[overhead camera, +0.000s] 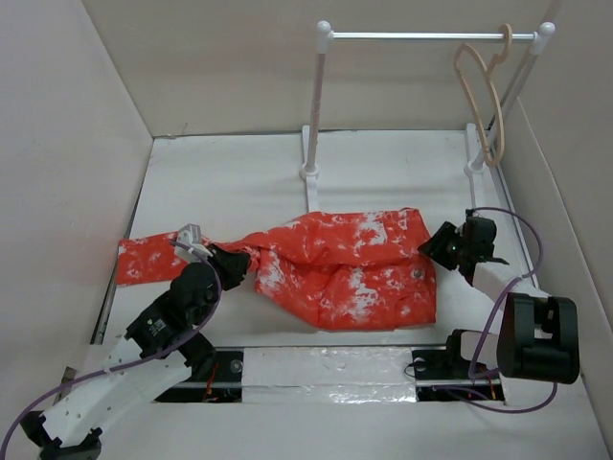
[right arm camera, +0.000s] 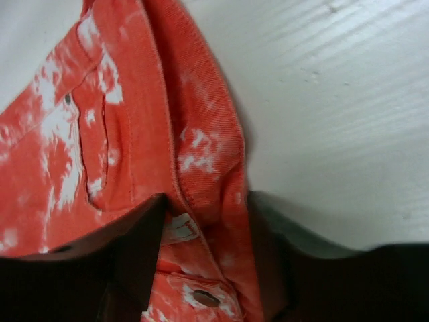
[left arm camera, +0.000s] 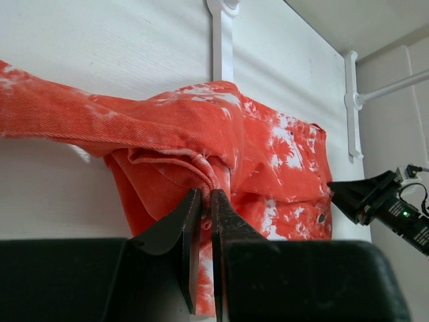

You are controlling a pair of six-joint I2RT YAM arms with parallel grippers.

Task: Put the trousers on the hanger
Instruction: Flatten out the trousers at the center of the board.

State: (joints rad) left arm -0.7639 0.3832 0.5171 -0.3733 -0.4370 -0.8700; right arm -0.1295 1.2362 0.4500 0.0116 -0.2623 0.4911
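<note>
The red-orange, white-blotched trousers [overhead camera: 345,264] lie partly lifted across the middle of the table, waistband to the right and one leg stretched out to the left. My left gripper [overhead camera: 251,261] is shut on a bunched fold of cloth where the legs begin; the left wrist view shows the jaws [left arm camera: 206,196] pinching that fold of the trousers [left arm camera: 268,147]. My right gripper [overhead camera: 431,247] is partway along the waistband's right edge. In the right wrist view it [right arm camera: 204,208] stands open, straddling the waistband edge [right arm camera: 201,154] above the button [right arm camera: 204,297]. The beige hanger [overhead camera: 484,96] hangs from the rack bar at the back right.
A white-posted rack with a metal bar [overhead camera: 421,36] stands at the back, its left post [overhead camera: 314,105] just behind the trousers. Pale walls close in on the left, the back and the right. The right arm's body [overhead camera: 536,335] sits at the near right.
</note>
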